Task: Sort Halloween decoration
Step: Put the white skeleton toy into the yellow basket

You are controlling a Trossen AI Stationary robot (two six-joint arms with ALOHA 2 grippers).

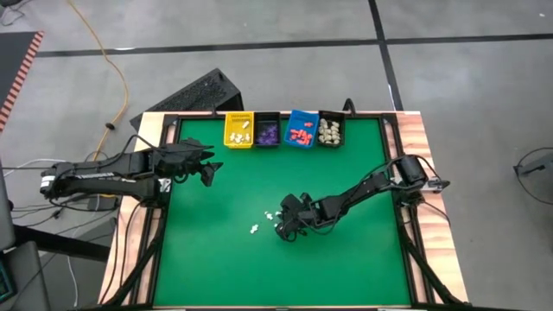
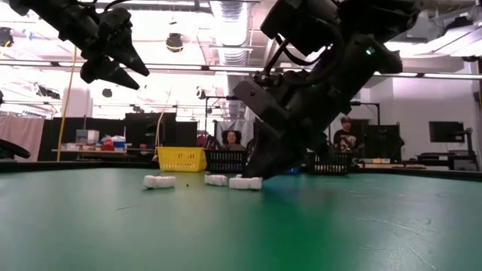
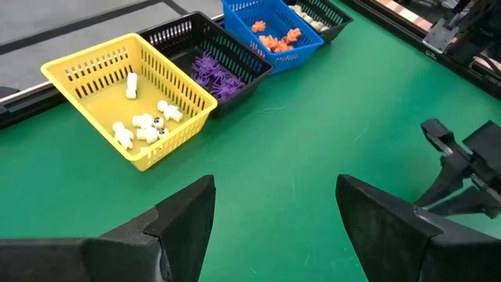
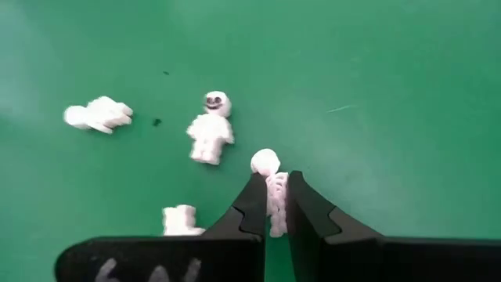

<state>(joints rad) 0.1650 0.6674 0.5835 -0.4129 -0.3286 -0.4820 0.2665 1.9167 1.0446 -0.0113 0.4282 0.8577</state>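
The right tool (image 4: 272, 205) is down at the green counter (image 1: 346, 268), its two fingers (image 4: 252, 205) pinched together on a small white skeleton figure (image 4: 271, 188) whose round head pokes out past the tips. Only the right wrist view shows this grip plainly. From above, the right tool (image 1: 288, 226) is a dark mass near the counter's middle, and in the low view its tip touches the surface beside a white piece (image 2: 246, 182). The right wrist view also shows three loose white pieces lying close by: a mummy-like figure (image 4: 208, 129) face up, another (image 4: 98, 114) farther off on its side, and a third (image 4: 180, 220) partly hidden behind the finger. From above they read only as white specks (image 1: 267, 214) just beside the tool.

The left tool (image 3: 274, 227) hangs in the air over the counter's left part, its fingers spread wide with nothing between them. The low view shows it (image 2: 113, 56) well above the surface.

At the counter's far edge four bins stand in a row, touching or nearly so. The left wrist view shows their contents best: a yellow bin (image 3: 129, 98) with white figures, a black bin (image 3: 207, 59) with purple pieces, a blue bin (image 3: 270, 27) with orange-red ones, and a second black bin (image 1: 330, 131) with cream-beige ones.

Bare green lies between the loose pieces and the bins, and across the whole near half of the counter. A raised dark frame (image 1: 406, 233) runs along the sides. In the low view, people sit in the room beyond.
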